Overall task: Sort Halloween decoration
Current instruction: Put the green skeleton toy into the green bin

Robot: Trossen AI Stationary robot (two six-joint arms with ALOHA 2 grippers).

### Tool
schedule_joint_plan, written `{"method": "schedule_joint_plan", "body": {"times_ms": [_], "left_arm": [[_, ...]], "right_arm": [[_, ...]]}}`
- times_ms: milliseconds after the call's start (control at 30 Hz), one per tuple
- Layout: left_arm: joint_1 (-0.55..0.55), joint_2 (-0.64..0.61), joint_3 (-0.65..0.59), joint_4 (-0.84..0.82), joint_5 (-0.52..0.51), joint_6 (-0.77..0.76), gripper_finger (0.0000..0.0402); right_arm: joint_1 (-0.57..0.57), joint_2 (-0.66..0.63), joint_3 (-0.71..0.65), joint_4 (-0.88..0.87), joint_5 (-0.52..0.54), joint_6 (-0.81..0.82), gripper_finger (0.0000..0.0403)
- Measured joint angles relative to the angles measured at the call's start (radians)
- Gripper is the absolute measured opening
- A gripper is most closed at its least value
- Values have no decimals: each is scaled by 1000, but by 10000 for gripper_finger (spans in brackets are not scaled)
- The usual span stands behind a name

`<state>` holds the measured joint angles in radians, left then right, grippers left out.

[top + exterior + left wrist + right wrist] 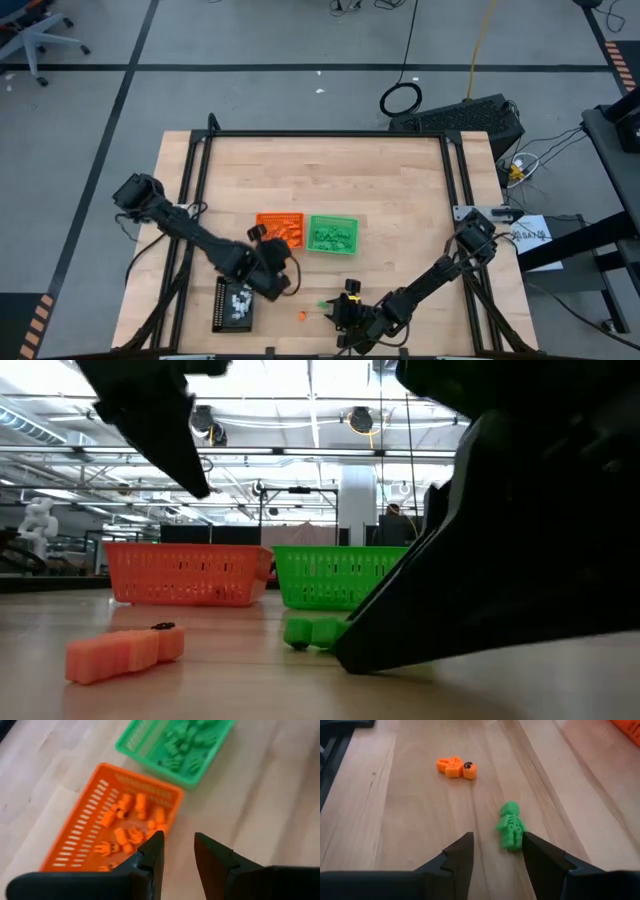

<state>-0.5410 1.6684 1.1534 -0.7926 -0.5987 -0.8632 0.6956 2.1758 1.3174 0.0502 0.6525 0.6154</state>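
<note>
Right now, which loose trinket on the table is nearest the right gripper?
The green skeleton, lying beside a fingertip of the right gripper; the orange trinket lies farther off.

Left gripper (176,851) over bare wood tabletop (260,805), fingers parted, nothing between. Just beyond: orange basket (85,825) holding orange figurines (131,820). Farther off, beside it: green basket (150,750) with green figurines (187,745).
</note>
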Motion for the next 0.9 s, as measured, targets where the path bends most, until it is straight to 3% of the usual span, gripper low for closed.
{"method": "schedule_joint_plan", "body": {"times_ms": [300,600,900], "left_arm": [[-150,0,0,63,-157,-75,104],[-188,0,0,135,-233,-75,104],[-188,0,0,148,-232,-74,104]], "right_arm": [[-24,22,2,31,-21,36,137],[-54,24,2,42,-23,27,14],[-54,-25,-3,30,4,-110,3]]}}
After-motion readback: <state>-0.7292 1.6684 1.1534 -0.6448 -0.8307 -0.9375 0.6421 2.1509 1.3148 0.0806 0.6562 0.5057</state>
